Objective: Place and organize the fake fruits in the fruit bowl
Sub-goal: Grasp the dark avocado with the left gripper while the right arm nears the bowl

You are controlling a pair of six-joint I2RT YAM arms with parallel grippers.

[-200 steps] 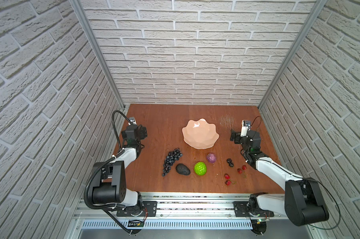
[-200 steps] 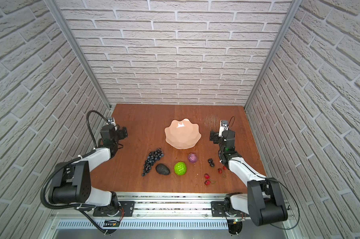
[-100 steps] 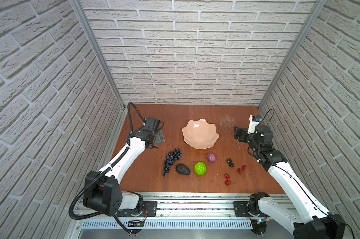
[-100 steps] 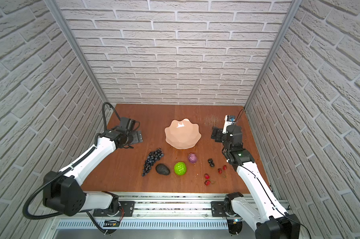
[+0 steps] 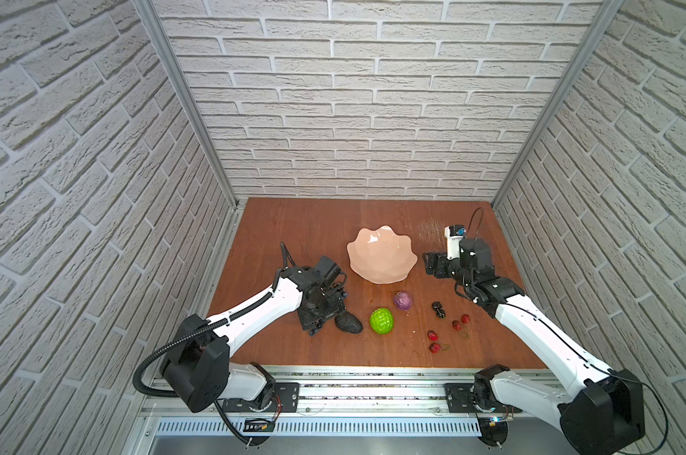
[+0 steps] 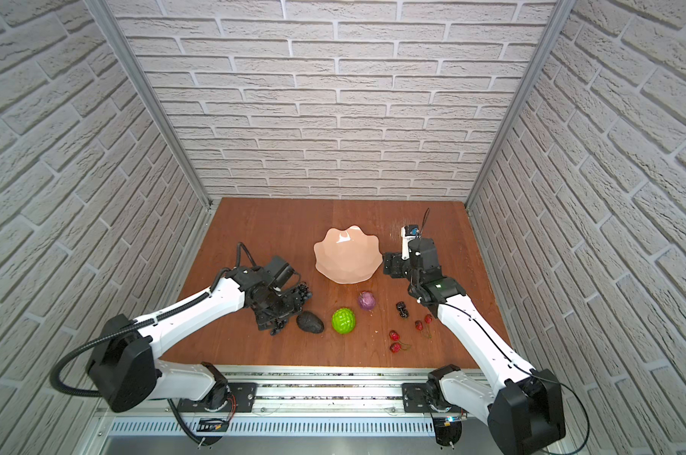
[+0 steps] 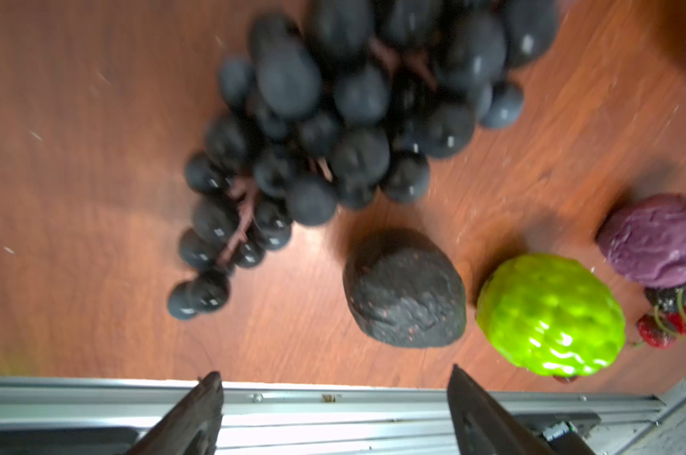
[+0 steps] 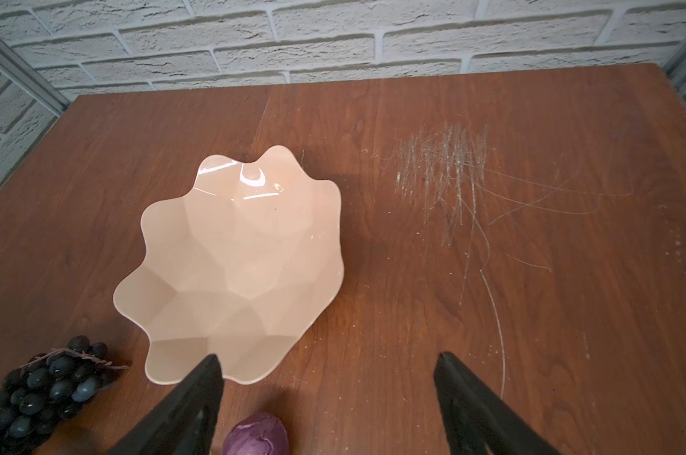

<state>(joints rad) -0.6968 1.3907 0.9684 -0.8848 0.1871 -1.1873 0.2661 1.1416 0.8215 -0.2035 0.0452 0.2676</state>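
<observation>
Both arms have swung in from the table's edges over the last second, while every fruit and the bowl lie where they lay.

Nearest the front rail, the small red cherries sit scattered on the table, stems loose. Just behind them runs a row: the dark avocado, the bumpy green fruit, the purple fruit and the small black berries, all apart from one another.

At the row's left end the left gripper hangs over the grape bunch, hiding most of it in both top views. Its wrist view shows the fingers spread wide with nothing between them and the bunch lying loose on the wood. I judge this a pre-grasp pose: jaws wide because the bunch is the broadest, floppiest piece, and it probably goes in first as a base for the smaller fruit.

Farther back stands the fruit bowl, upright and empty. The right gripper is just beside its right rim, jaws apart and empty. Whether a finger touches the rim I cannot tell. It may be there to steady the bowl, or waiting to reach for the purple fruit near it.
</observation>
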